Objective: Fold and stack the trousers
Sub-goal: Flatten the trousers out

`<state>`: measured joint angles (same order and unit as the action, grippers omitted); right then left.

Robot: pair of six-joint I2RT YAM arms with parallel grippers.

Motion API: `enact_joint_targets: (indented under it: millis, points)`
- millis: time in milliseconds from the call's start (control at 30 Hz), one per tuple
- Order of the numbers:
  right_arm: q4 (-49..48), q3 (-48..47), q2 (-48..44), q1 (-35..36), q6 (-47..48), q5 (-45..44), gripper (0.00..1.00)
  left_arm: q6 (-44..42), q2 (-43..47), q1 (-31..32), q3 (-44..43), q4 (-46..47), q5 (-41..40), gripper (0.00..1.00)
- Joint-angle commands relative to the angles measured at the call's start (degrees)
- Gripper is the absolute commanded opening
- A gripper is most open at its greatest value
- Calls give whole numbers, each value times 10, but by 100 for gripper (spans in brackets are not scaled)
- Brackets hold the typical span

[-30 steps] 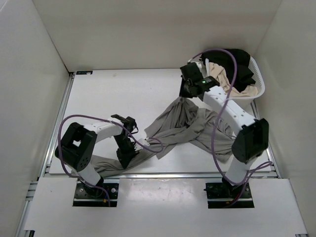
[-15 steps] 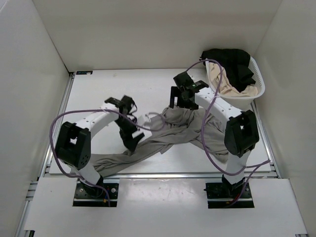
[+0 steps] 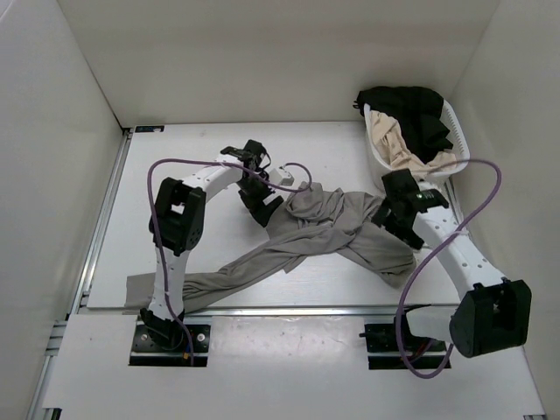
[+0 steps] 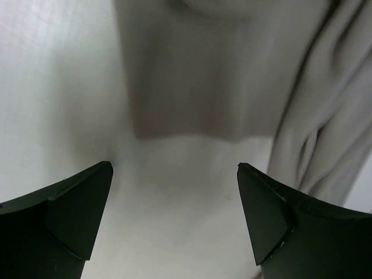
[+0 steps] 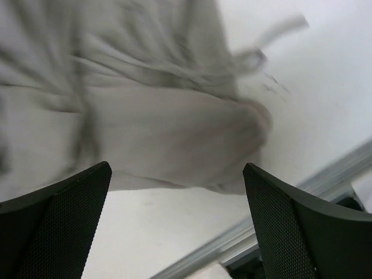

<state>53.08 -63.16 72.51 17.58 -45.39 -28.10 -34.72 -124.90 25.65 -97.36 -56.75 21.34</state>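
Your long, grey, thin-fabric trousers (image 3: 337, 229) lie in a twisted heap across the middle of the white surface (image 3: 192, 166). The legs are crossed, and one leg trails to the near-left edge and seems to lap over it. Pinch that heap carelessly and you'll likely catch two layers at once, or drag the trailing leg off the edge. The right end effector (image 3: 391, 219) hangs over the heap's right end, near the white plastic basket (image 3: 461, 149); a wide swing could clip it. Both end effectors are released and empty, the left end effector (image 3: 262, 204) at the upper-left edge of the heap's bunched middle. A second ago both were clenched on the cloth, the right one lifting it beside the basket; the fabric has since dropped flat
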Motion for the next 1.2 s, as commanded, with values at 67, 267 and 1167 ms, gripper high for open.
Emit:
enact_joint_targets:
  millis: [67,267,1167]
  points:
    - [-2,125,-82,-91,-74,38,99,31,-29,14,-32,52,-31,100]
    - [-54,211,-98,-207,-52,102,99,37,-66,20,-44,57,11,86]
    - [-116,255,-96,-252,-14,161,98,120,-54,-206,-273,136,-250,14]
